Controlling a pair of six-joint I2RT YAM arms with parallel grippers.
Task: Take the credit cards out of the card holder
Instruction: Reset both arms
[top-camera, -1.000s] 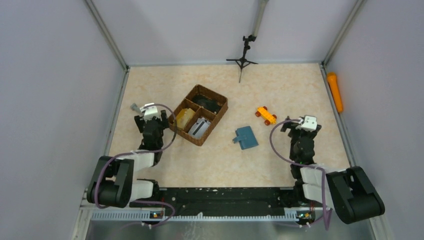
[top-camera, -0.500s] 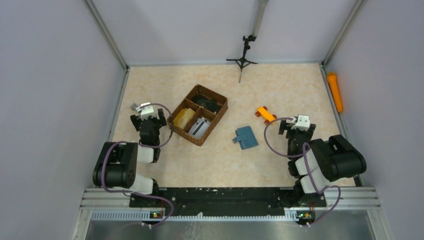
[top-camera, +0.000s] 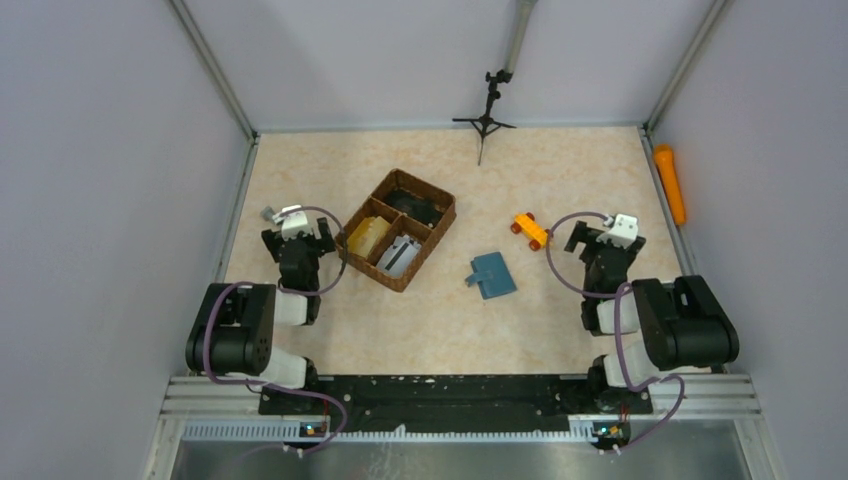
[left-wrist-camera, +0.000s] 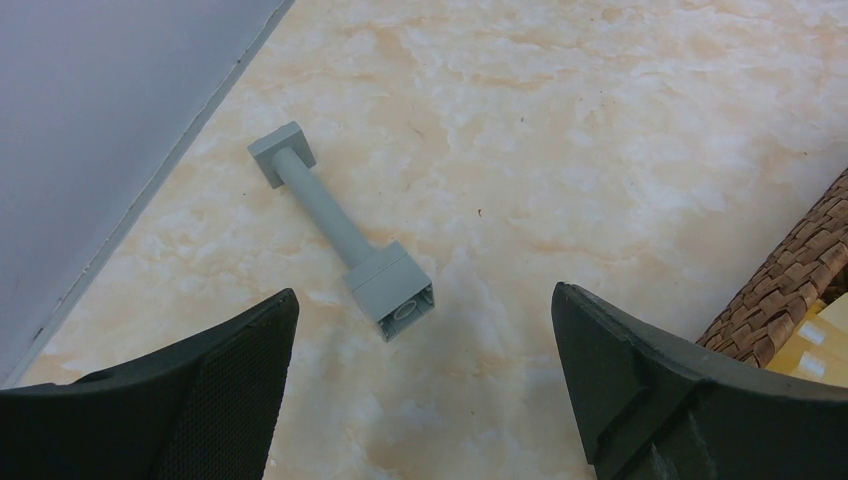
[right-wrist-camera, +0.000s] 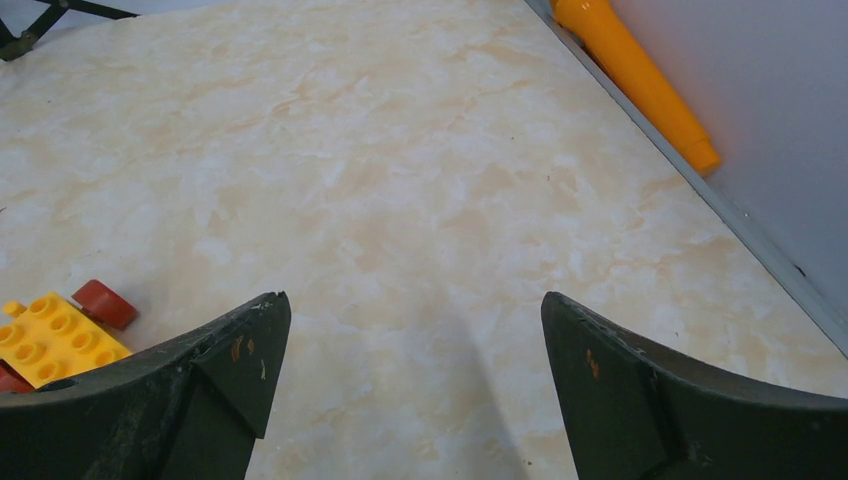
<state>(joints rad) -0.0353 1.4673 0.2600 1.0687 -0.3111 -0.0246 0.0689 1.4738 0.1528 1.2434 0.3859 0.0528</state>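
The card holder (top-camera: 492, 274) lies flat mid-counter (top-camera: 560, 180), slightly toward the near edge. My left gripper (left-wrist-camera: 422, 300) and right gripper (right-wrist-camera: 411, 300) are spread wide and hold nothing, one by each side edge.

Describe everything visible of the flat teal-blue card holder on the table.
The roughly square teal-blue card holder lies flat and slightly askew on the beige marbled tabletop, right of the brown woven basket. A small flap juts from its left edge. Only the tabletop touches it. It shows only in the top view, too small to tell material or cards.
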